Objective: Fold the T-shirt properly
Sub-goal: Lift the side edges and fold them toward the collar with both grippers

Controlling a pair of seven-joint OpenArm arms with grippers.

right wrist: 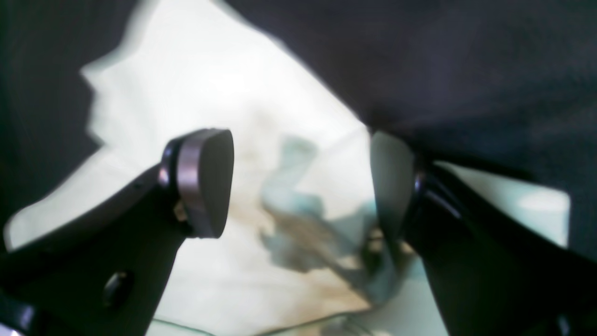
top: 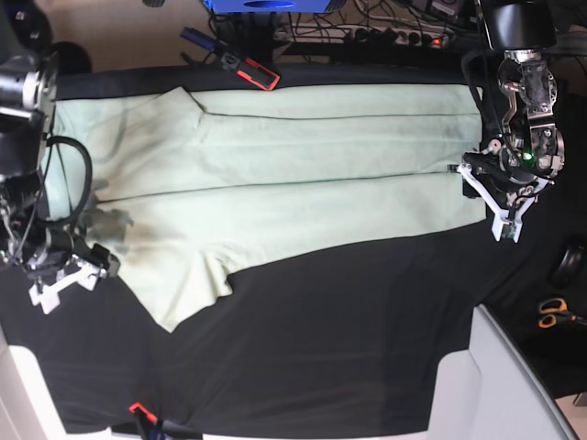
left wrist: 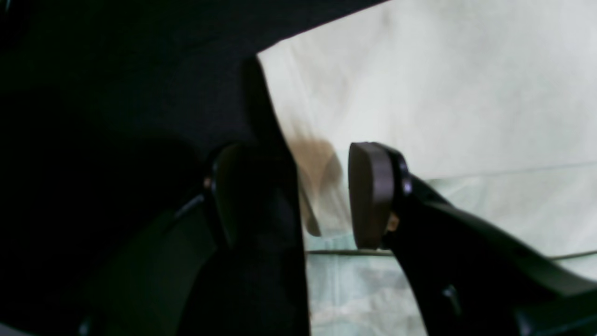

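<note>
At the near edge of the base view, the black-covered bench [top: 303,357] is bare cloth, with a small orange-tipped thing [top: 138,409] at its lower rim and a pale grey surface [top: 481,385] by the lower right corner. Orange-handled scissors [top: 553,313] lie off the bench on the right.

Farther in lies the T-shirt [top: 275,192], pale mint green and plain, spread flat across the middle and far part of the bench. It shows long lengthwise creases and a folded-over band along its far side; one short sleeve [top: 188,289] sticks out toward the near edge on the left. Its long axis runs left to right in this view, with the sleeve end at the left and the straight hem at the right.

The right gripper [top: 64,275] sits at the shirt's left end, jaws wide apart; in its wrist view rumpled, shadowed cloth lies between the pads [right wrist: 210,182], not pinched. The left gripper [top: 500,206] stands at the hem end, jaws partly open over the shirt's edge [left wrist: 326,196], holding nothing.

Beyond the shirt, at the bench's far rim, lie a red-and-black tool [top: 248,69] and tangled cables [top: 385,32].
</note>
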